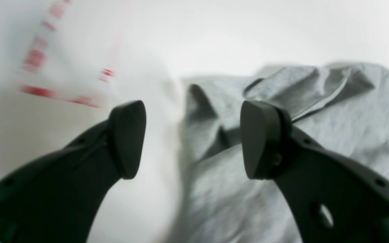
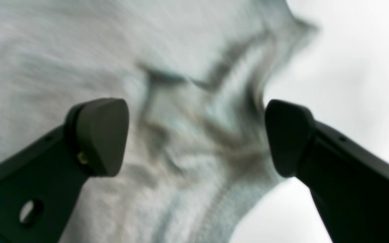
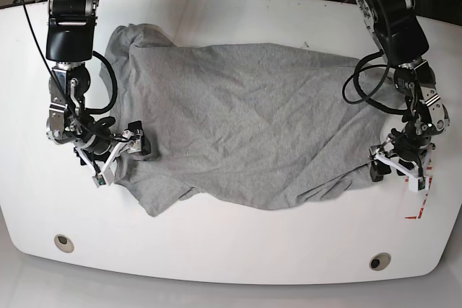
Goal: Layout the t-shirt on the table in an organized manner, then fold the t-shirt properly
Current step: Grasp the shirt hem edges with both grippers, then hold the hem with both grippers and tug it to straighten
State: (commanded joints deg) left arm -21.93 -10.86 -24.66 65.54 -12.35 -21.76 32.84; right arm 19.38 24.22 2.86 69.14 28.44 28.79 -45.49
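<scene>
The grey t-shirt [image 3: 245,128] lies spread and wrinkled across the white table [image 3: 231,268], its lower hem uneven. My left gripper [image 3: 395,176] is open at the shirt's right edge. In the left wrist view the left gripper [image 1: 192,140] straddles that bunched edge, with the t-shirt [image 1: 316,135] under the right finger and bare table [image 1: 29,141] under the left one. At the shirt's left edge, my right gripper [image 3: 118,160] is also open. The right wrist view has the right gripper [image 2: 196,136] just over a crumpled fold of the t-shirt [image 2: 187,141]. Neither gripper holds cloth.
A red dashed mark [image 3: 419,207] lies on the table just beyond the left gripper, and shows as red dashes [image 1: 39,91] in the left wrist view. Two round grey grommets [image 3: 63,242] [image 3: 380,260] sit near the front edge. Cables run behind the table.
</scene>
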